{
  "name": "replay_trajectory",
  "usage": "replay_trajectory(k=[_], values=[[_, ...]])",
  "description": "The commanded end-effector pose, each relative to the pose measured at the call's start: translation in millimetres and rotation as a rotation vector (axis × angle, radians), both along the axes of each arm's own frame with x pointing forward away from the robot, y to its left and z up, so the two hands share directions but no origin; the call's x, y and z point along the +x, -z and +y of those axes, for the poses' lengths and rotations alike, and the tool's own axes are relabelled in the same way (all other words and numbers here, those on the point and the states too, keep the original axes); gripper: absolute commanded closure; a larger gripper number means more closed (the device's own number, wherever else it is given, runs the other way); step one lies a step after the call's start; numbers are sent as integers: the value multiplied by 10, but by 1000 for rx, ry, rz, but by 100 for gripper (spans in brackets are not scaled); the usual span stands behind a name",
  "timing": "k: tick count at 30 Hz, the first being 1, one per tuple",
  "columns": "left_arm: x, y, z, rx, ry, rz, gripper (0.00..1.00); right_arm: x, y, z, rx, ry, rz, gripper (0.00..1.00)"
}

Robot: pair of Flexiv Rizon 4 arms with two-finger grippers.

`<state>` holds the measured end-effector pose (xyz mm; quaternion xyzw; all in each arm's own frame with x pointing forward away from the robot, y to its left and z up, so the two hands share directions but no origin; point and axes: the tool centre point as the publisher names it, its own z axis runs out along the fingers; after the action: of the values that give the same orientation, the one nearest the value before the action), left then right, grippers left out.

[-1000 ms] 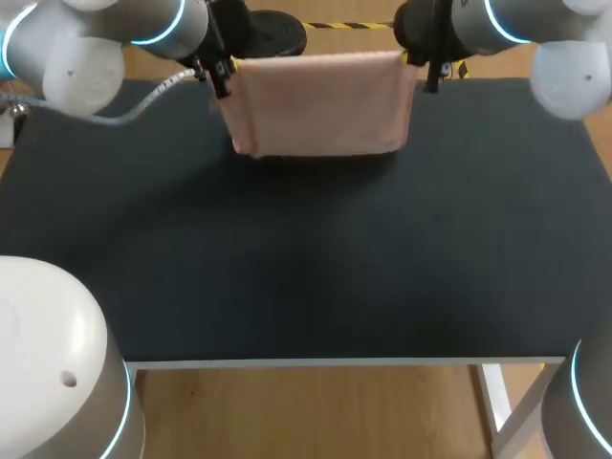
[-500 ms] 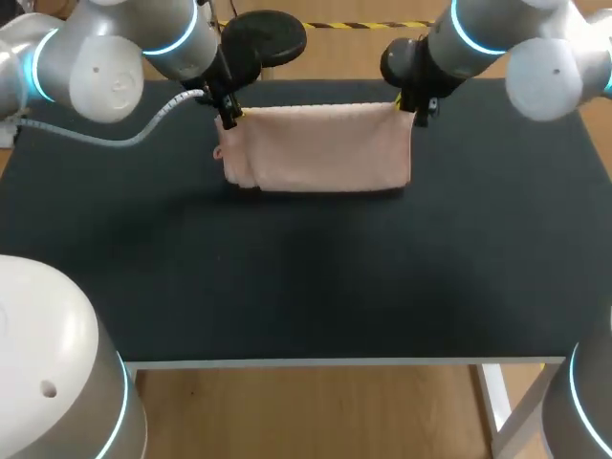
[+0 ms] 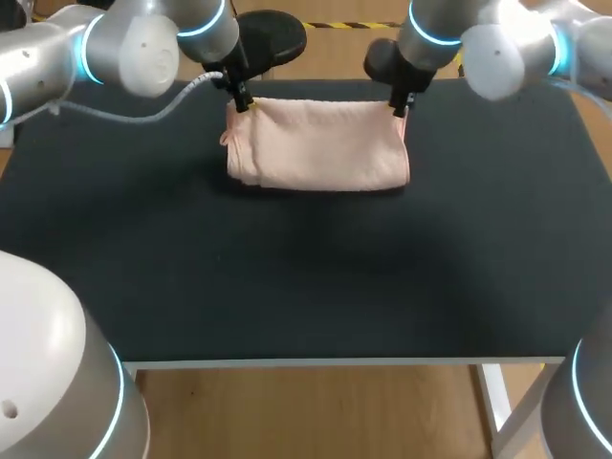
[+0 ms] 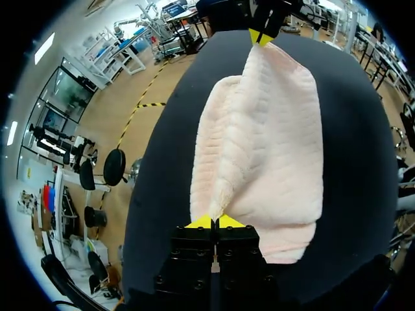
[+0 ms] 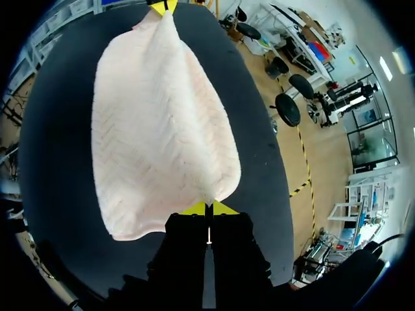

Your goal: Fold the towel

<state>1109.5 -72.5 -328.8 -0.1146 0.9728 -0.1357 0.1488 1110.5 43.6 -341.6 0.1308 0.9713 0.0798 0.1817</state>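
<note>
Pink towel point(image 3: 320, 143) doubled over, resting on black table point(image 3: 306, 277) | left gripper point(image 4: 214, 222) fingers together, clamped on one towel corner | right gripper point(image 5: 209, 208) same, clamped on opposite corner | cloth spreads ahead of each gripper toward the other

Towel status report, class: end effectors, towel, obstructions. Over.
Left end effector shut on towel corner; right end effector shut on other corner. Towel doubled over on table. Nothing blocking.

the left pincer point(image 4: 214, 222) has its yellow tips closed on the near corner of the pink towel point(image 4: 266, 149), which stretches across the black desk point(image 4: 353, 129); the right pincer point(image 4: 261, 37) grips the towel's far corner.
</note>
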Motion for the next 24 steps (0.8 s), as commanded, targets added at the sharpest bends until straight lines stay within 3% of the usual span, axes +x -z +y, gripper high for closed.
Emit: replay_trajectory(k=[1, 8, 9, 10, 11, 12, 13, 14, 20, 24], values=[[368, 336, -95, -17, 28, 102, 100, 349, 269, 38, -9, 25, 16, 100], [496, 405, -69, -15, 24, 122, 100, 562, 354, 26, -13, 48, -2, 100], [500, 411, -64, -14, 24, 125, 100, 569, 357, 29, -15, 47, -6, 93], [501, 418, -59, -13, 24, 127, 100, 574, 357, 35, -11, 46, -16, 67], [500, 424, -54, -14, 27, 137, 100, 580, 356, 39, -11, 46, -16, 53], [499, 430, -48, -2, 21, 146, 100, 585, 358, 40, -11, 55, -21, 0], [503, 437, -46, -2, 13, 150, 76, 591, 348, 38, 8, 63, -33, 0], [510, 441, -44, -14, 20, 170, 0, 594, 338, 32, 19, 73, -40, 0], [561, 384, 43, -61, -23, 180, 0, 536, 242, 7, 97, 116, -76, 0], [549, 240, 149, -187, -3, 210, 0, 413, 194, 1, 110, 122, -77, 0]])
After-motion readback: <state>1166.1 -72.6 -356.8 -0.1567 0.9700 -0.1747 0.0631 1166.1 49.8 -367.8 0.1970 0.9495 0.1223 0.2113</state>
